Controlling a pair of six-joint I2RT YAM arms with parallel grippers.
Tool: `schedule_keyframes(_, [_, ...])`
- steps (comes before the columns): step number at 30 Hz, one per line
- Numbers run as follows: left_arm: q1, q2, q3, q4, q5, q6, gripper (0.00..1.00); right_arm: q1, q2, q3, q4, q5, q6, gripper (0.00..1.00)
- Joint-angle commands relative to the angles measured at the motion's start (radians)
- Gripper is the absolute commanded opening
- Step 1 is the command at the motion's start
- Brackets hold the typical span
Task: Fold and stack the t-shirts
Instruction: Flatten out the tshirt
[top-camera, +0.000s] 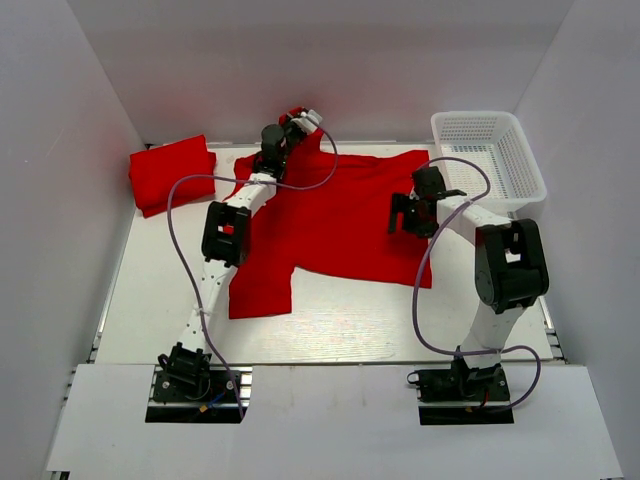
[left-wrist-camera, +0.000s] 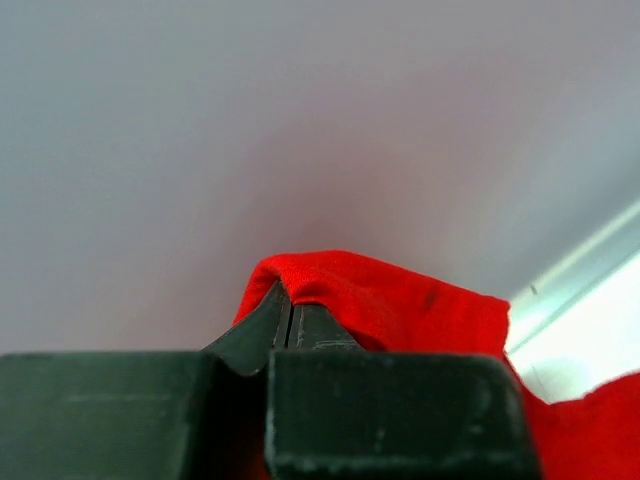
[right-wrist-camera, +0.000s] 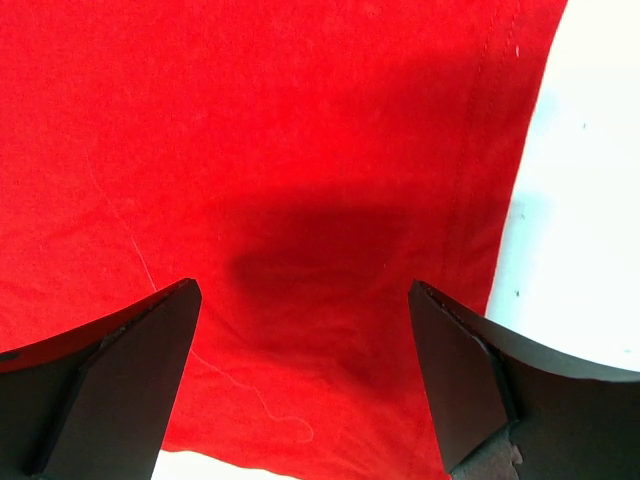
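One plain red cloth t-shirt (top-camera: 340, 215) was mid-fold; left gripper (left-wrist-camera: 289, 318) pinched its far edge; right gripper (right-wrist-camera: 302, 292) gaped empty; letting go seemed next.

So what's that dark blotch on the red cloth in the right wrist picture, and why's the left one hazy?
Right wrist view: a shadow on the t-shirt, likely cast by the open right gripper. Left wrist view: blank wall, tinted pink beside the t-shirt pinched in the left gripper.
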Motion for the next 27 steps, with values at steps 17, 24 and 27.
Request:
schedule_keyframes(17, [0.012,-0.203,-0.112,-0.027,-0.103,-0.104,1.00,-0.002,-0.073,0.045,-0.057,-0.008,0.005,0.90])
schedule_keyframes(24, [0.003,-0.521,-0.263,-0.413,-0.166,-0.392,1.00,-0.002,-0.143,0.030,-0.067,0.013,0.028,0.90])
schedule_keyframes(27, [0.003,-0.636,-0.264,-0.721,-0.180,-0.538,1.00,-0.002,-0.169,0.010,-0.081,0.023,0.065,0.90])
